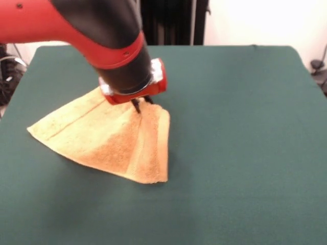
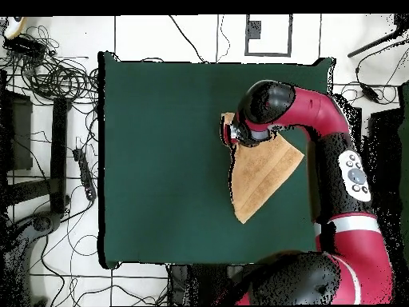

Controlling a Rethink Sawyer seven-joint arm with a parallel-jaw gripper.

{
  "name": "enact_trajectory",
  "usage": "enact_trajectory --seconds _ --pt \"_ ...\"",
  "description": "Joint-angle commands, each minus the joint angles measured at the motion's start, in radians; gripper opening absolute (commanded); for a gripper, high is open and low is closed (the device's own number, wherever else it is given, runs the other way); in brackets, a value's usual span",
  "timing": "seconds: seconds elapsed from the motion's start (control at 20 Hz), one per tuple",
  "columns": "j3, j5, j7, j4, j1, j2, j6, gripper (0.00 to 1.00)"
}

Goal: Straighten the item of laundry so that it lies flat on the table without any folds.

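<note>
The golden-orange towel (image 1: 110, 140) lies left of centre on the green table (image 1: 245, 127). It fans out in a triangle with several folds that run up to one gathered corner. My gripper (image 1: 141, 104) stands at that gathered corner, its dark fingers (image 1: 136, 105) close together and pinching the cloth. A flat woven band runs near the towel's left edge. In the overhead view the towel (image 2: 260, 172) spreads out from under the arm's wrist (image 2: 264, 108), which hides the gripper. The table (image 2: 160, 160) stretches far beyond the towel.
The red and black arm (image 1: 97, 25) comes in from the upper left above the towel. The table's edge (image 2: 102, 160) borders floor with a tangle of cables (image 2: 56, 80). A dark stand (image 1: 173, 20) is behind the table's far edge.
</note>
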Motion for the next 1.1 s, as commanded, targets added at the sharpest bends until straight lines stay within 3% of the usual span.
enact_trajectory --seconds 0.05,0.6,1.1 --pt "-0.059 0.107 0.416 0.255 0.108 -0.053 -0.172 0.0" --pt "-0.109 0.109 0.341 0.316 0.131 -0.026 -0.361 0.0" --pt "-0.157 0.074 0.258 0.297 0.14 0.018 -0.355 0.0"
